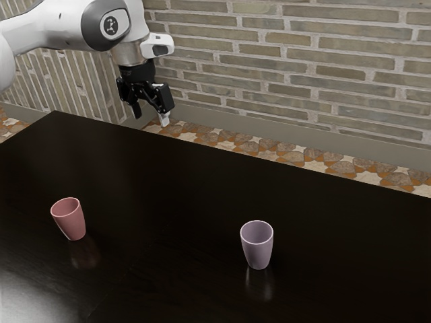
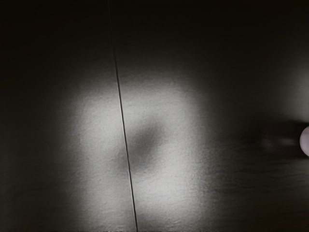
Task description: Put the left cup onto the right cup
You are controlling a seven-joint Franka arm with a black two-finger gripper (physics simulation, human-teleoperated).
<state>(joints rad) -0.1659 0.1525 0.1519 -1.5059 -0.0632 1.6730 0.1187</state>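
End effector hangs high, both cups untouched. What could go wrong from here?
1. The pink cup tapers toward its base; an off-centre grasp by the open end effector may tip it.
2. The lavender cup stands free on the glossy table; a misaligned lowering could knock it over.

The table (image 1: 202, 188) is rendered as dark polished wood, glossy enough that faint reflections are thrown beneath the pink cup (image 1: 69, 218) and the lilac cup (image 1: 257, 243) on it. Both cups are finished smooth and matt, like plastic. In the wrist view a thin seam (image 2: 123, 135) is shown in the table's sheen. Behind the table, the brick wall (image 1: 303, 54) is rough and dull. Above the table, the arm (image 1: 60, 23) is cased in smooth white plastic, and the gripper (image 1: 151, 116) is finished in matt black.
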